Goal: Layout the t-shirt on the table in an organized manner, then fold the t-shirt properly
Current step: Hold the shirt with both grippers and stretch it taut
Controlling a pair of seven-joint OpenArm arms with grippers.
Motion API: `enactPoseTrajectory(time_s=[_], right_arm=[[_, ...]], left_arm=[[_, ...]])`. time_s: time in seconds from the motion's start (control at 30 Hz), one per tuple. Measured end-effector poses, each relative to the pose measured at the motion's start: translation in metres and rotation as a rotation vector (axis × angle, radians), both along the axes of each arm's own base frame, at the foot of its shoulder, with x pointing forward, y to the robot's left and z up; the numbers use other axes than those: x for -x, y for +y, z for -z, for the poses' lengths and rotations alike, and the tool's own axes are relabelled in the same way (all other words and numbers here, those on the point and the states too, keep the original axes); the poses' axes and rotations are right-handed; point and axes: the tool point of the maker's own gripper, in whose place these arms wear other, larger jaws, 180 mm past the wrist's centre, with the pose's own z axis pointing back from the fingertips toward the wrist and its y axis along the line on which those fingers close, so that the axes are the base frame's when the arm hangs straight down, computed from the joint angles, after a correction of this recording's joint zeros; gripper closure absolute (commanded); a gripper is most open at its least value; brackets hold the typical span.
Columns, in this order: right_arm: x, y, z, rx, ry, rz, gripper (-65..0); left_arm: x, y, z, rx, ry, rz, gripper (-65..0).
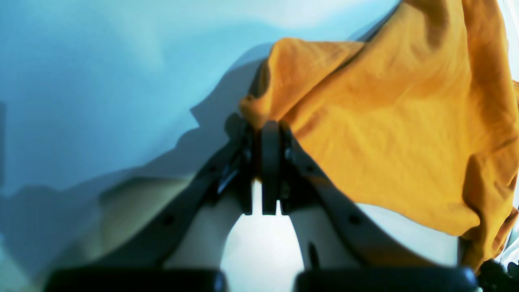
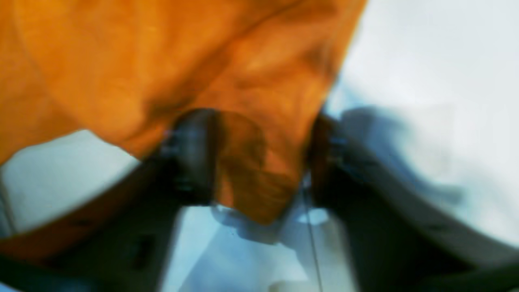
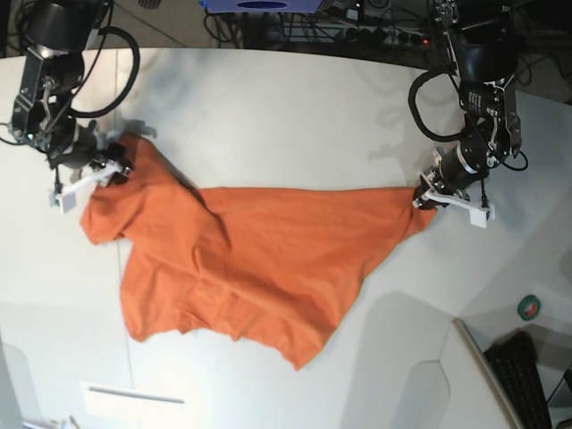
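Note:
The orange t-shirt (image 3: 250, 259) lies spread and creased across the white table (image 3: 286, 116), stretched between both arms. On the right of the base view, my left gripper (image 3: 422, 198) is shut on a corner of the shirt. The left wrist view shows the jaws (image 1: 265, 129) pressed together on the cloth's edge (image 1: 385, 121). On the left of the base view, my right gripper (image 3: 116, 170) sits at the shirt's upper left corner. In the blurred right wrist view its fingers (image 2: 194, 154) stand apart around a hanging fold of cloth (image 2: 259, 174).
A green tape roll (image 3: 530, 307) and a black keyboard (image 3: 518, 366) lie on the table at the right. A white strip (image 3: 121, 393) lies near the front left. Cables (image 3: 357, 27) run along the back.

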Motion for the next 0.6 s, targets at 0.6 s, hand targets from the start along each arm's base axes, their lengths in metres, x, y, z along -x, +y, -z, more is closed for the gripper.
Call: enactPoseTrajectory(time_s=[0.6], right_arm=[[-0.077, -0.029, -0.103, 0.118, -0.094, -0.055, 0.0]], left_arm=[[-0.073, -0.057, -0.091, -0.118, -0.241, 0.246, 0.0]])
